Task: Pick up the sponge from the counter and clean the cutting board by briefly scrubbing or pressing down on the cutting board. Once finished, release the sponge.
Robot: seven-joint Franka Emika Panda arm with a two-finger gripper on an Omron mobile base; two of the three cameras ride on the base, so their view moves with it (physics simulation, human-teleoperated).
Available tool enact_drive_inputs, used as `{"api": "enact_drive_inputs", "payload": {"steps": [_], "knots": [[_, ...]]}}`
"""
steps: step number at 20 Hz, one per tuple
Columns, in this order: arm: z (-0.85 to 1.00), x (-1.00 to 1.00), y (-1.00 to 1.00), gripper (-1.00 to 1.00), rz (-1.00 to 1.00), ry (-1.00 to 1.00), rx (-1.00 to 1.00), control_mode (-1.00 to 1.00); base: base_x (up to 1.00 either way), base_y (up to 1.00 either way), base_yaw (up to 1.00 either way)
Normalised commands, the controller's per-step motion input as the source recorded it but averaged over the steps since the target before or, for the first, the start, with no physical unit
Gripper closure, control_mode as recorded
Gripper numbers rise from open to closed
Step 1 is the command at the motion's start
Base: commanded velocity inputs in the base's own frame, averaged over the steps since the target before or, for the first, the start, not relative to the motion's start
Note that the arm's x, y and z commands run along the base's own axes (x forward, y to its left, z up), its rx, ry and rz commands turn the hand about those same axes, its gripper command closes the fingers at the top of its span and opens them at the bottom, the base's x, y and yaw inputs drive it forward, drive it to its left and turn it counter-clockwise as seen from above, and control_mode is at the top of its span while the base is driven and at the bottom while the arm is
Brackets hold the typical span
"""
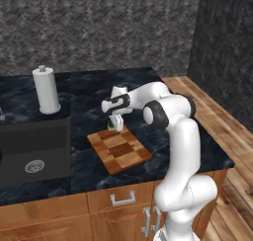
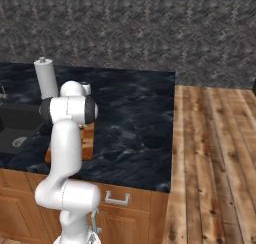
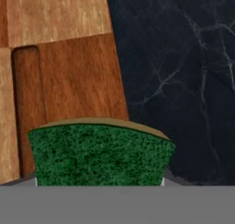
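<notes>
White arm (image 2: 67, 153) rises lower left, dark elbow joint up front, blocking most of the cutting board (image 2: 88, 140); just a brown strip of board shows beside the arm. Dark marbled worktop (image 2: 135, 123) runs right to a wood floor (image 2: 215, 163). White paper towel roll (image 2: 46, 78) stands upright at back left. Black sink (image 2: 15, 130) at left edge. Light wood cabinets (image 2: 130, 210) below, silver handle (image 2: 116, 200).

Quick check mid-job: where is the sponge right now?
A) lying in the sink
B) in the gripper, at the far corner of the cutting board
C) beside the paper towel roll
B: the sponge sits in the gripper over the cutting board by its far corner.
</notes>
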Motion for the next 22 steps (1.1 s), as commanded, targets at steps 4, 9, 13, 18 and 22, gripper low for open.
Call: {"api": "enact_drive_inputs", "payload": {"steps": [4,9,13,18,22], "knots": [[-0.04,-0.33,0.45,1.00,0.00,0.00,0.00,-1.00,0.00,0.00,0.00],[-0.05,-0.31,0.56,1.00,0.00,0.00,0.00,-1.00,0.00,0.00,0.00],[-0.06,-0.35,0.48,1.00,0.00,0.00,0.00,-1.00,0.00,0.00,0.00],[-0.10,-0.38,0.45,1.00,0.01,0.00,0.00,-1.00,0.00,0.00,0.00],[-0.13,-0.47,0.13,1.00,0.08,0.00,0.00,-1.00,0.00,0.00,0.00]]}}
